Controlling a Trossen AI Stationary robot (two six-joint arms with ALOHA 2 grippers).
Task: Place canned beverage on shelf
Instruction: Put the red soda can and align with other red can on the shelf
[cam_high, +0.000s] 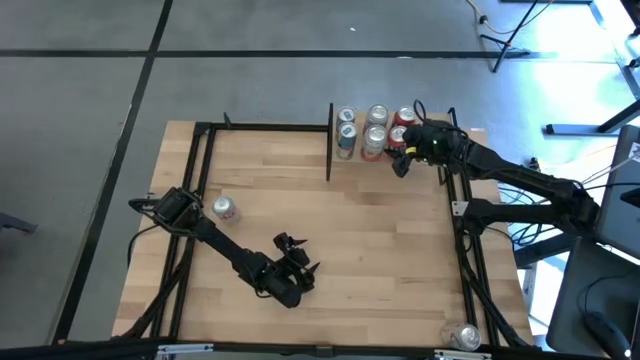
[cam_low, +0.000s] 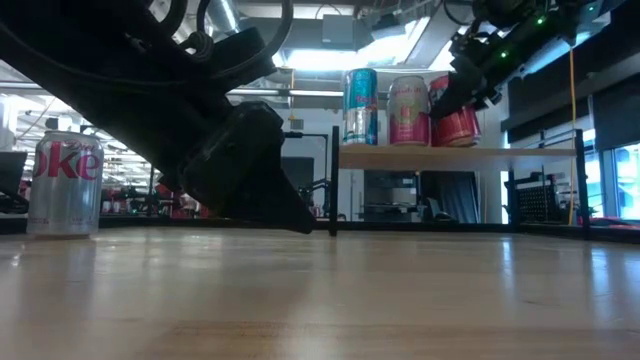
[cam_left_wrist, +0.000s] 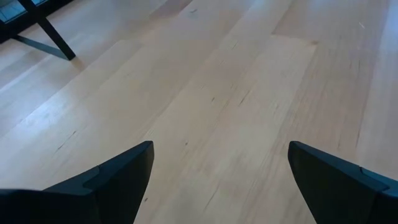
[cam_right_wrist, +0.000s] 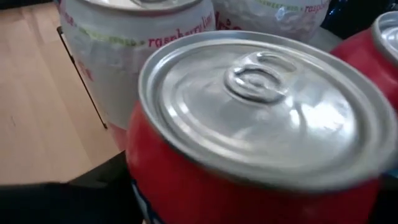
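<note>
The right gripper (cam_high: 407, 152) is reaching over the shelf (cam_low: 455, 153) at the far right corner of the tabletop (cam_high: 330, 230), sitting at a red can (cam_right_wrist: 249, 143) that is standing upright on the shelf board at the near edge of the group. In the right wrist view this can's silver lid is filling the picture, with a dark finger showing beside its wall, so the gripper is judged to be around it; the fingers are already spreading off the can. Other cans are standing touching or just beside it on the shelf: a white raspberry can (cam_right_wrist: 134, 53), a pink can (cam_low: 408, 110) and another red can (cam_low: 360, 105). The step in hand looks like the setting-down of this can among the others. The next move calls for finishing letting go cleanly and backing the arm away without nudging the close-packed neighbours, since there is little room between them. The left gripper (cam_high: 295, 262) is waiting low over the bare tabletop at the near left, its fingers spread wide and holding nothing. A silver Diet Coke can (cam_high: 224, 208) is standing upright on the tabletop by the left edge, well apart from the shelf, and looks to be still waiting its turn.
</note>
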